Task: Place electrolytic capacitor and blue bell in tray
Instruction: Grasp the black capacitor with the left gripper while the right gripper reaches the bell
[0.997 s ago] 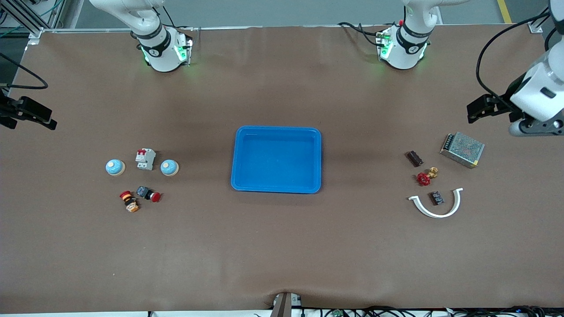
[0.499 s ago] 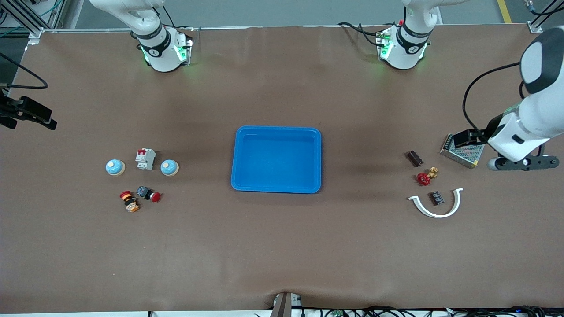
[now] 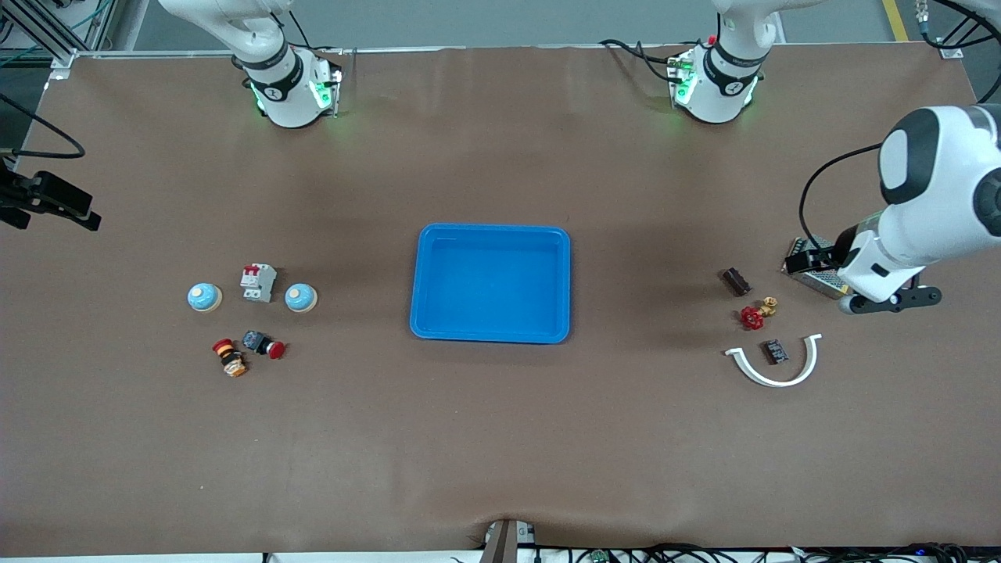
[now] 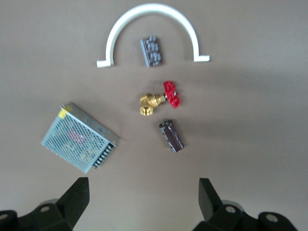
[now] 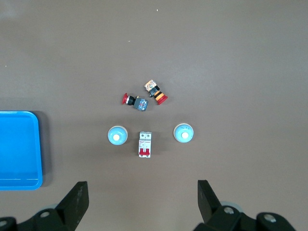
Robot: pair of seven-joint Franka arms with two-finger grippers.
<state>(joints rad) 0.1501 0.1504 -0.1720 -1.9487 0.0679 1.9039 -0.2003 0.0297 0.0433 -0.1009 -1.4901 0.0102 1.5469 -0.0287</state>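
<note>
The counter (image 3: pixel 500 438) was a flat, dull brown. The tray (image 3: pixel 490 232) was bright blue all over. Two bells (image 3: pixel 205 297) (image 3: pixel 300 298) were pale blue with cream rims and white buttons. The breaker (image 3: pixel 258 282) was white with red levers (the red sat at one end only). One push button (image 3: pixel 264 344) was dark with a red cap; the other (image 3: pixel 229 357) was banded orange, black and red. The capacitor (image 3: pixel 735 281) was dark brown, the valve (image 3: pixel 757 313) brass with a red wheel, the arc-shaped clamp (image 3: pixel 776 366) white, the mesh-patterned power supply (image 4: pixel 79 136) silver-grey.
</note>
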